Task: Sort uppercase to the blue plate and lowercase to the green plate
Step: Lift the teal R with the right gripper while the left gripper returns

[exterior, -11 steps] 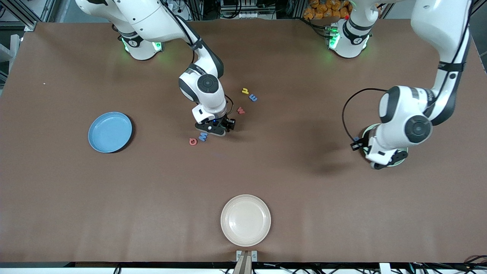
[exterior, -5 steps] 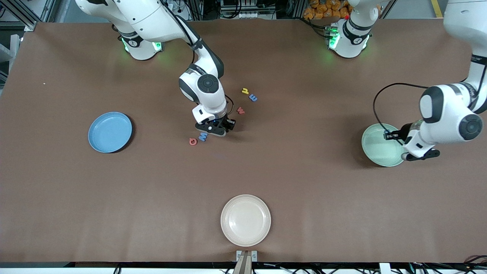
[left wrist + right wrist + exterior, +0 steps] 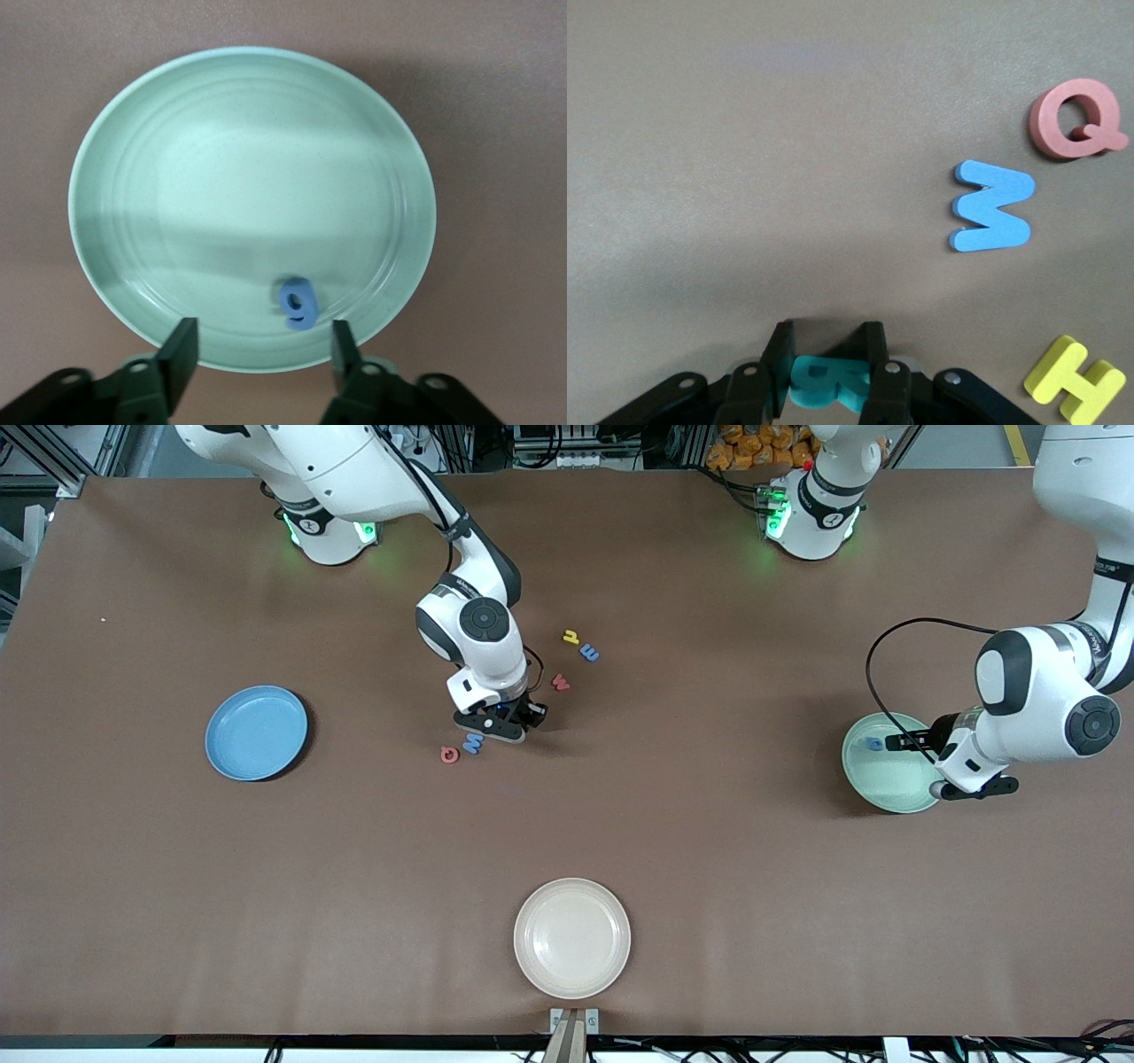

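Note:
My right gripper (image 3: 827, 367) is low at the table's middle (image 3: 496, 726), shut on the green R (image 3: 828, 382). The blue W (image 3: 990, 217), red Q (image 3: 1076, 118) and yellow H (image 3: 1076, 381) lie loose beside it. A yellow lowercase letter (image 3: 571, 637), a blue one (image 3: 590, 653) and the red w (image 3: 561, 683) lie farther from the front camera. The blue plate (image 3: 256, 732) sits toward the right arm's end. My left gripper (image 3: 261, 345) hangs open over the rim of the green plate (image 3: 248, 177), where the blue g (image 3: 299, 304) lies flat.
A cream plate (image 3: 572, 937) stands near the table's front edge, apart from the letters. The green plate (image 3: 886, 779) sits toward the left arm's end, partly covered by the left hand in the front view.
The left hand shifted from above the green plate to its edge, opened, and the blue g now lies in the plate. The right gripper's fingers closed on the green R.

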{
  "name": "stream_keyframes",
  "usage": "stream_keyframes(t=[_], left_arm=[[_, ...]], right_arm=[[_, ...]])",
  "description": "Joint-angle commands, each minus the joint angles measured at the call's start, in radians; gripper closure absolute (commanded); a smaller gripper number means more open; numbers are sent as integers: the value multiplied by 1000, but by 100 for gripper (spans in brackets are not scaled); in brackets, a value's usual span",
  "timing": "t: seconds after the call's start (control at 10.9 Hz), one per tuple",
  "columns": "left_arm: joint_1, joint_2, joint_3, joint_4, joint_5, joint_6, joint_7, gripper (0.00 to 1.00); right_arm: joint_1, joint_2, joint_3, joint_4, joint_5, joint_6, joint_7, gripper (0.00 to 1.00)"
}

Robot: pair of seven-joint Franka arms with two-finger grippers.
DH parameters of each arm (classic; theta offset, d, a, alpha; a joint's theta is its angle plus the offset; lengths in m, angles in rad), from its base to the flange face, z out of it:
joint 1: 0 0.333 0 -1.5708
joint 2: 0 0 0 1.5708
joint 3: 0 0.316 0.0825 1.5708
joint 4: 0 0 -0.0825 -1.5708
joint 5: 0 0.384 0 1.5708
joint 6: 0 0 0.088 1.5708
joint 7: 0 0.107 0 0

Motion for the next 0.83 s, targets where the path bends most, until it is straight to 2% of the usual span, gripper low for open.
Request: stream_keyframes(t=[0.0, 0.28, 0.55, 0.74], left_arm=[[-12, -30, -40, 23, 5, -25, -92, 0], [-15, -35, -195, 134, 7, -230, -428, 0], [-41, -33, -342, 171, 2, -267, -738, 0], [-86, -27, -372, 171, -1, -267, -875, 0]], right_arm=[[-5, 17, 6, 12, -23, 9, 17, 69], [-8, 8, 6, 21, -23, 2, 3, 72], [-19, 3, 6, 65, -23, -74, -18, 72], [-28, 2, 6, 101, -22, -145, -70, 72]])
